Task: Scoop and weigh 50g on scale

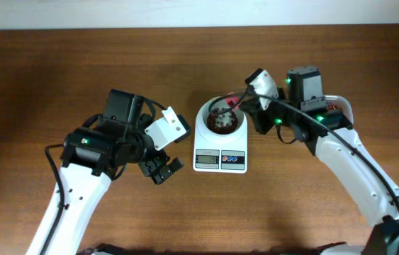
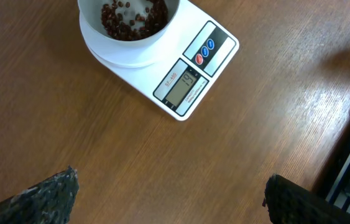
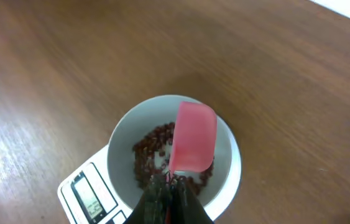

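The white scale stands mid-table with its round bowl on top. Dark red-brown beans lie in the bowl. My right gripper is shut on the handle of a pink scoop, which it holds over the bowl. In the right wrist view the scoop hangs above the beans inside the bowl, with the gripper just behind it. My left gripper stands open to the left of the scale, holding nothing. Its view shows the scale, the beans and its gripper over bare wood.
A clear tub with beans sits at the right, partly hidden under my right arm. The wooden table extends to the left and the back, and a pale wall edge runs along the far side.
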